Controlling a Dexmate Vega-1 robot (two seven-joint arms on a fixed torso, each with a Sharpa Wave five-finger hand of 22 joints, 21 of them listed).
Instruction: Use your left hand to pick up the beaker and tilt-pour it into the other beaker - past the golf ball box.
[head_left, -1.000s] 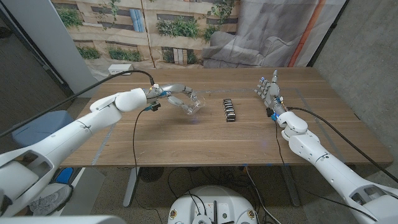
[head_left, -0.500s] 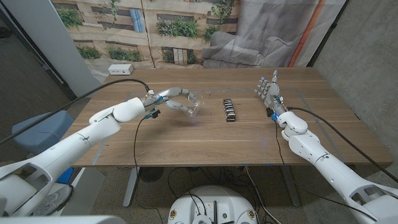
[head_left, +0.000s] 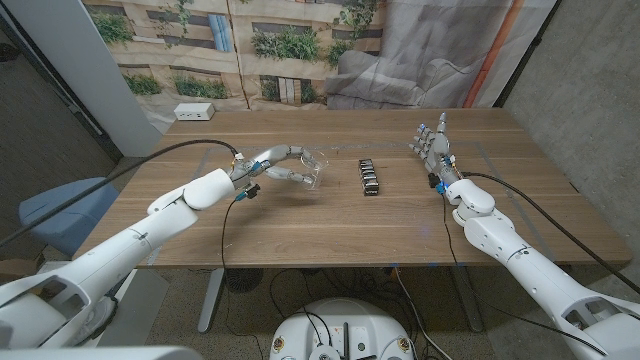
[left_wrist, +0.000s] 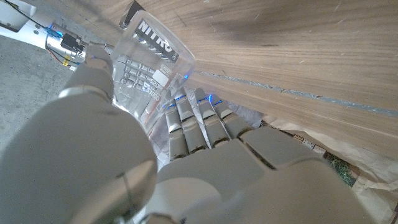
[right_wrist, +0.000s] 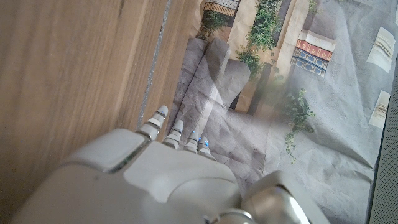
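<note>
My left hand (head_left: 278, 163) grips a clear beaker (head_left: 308, 170) and holds it above the table, upright with its mouth up, to the left of the golf ball box (head_left: 369, 176). The dark box lies at mid-table, a short way to the right of the beaker. In the left wrist view my left hand (left_wrist: 161, 168) wraps the clear beaker (left_wrist: 140, 81), and the box's NITRO label (left_wrist: 157, 38) shows through the glass. My right hand (head_left: 432, 143) is held level above the right of the table with its fingers toward the far edge and holds nothing. The right wrist view looks along the back of my right hand (right_wrist: 155, 168).
The wooden table (head_left: 300, 225) stretches wide in front of both arms. A white power strip (head_left: 194, 112) lies at its far left corner. A blue chair (head_left: 65, 205) stands off the table's left side. A printed backdrop hangs behind the far edge.
My left arm has swung in toward the middle, and the hand with the beaker has shifted slightly toward the box. The right hand has not moved.
</note>
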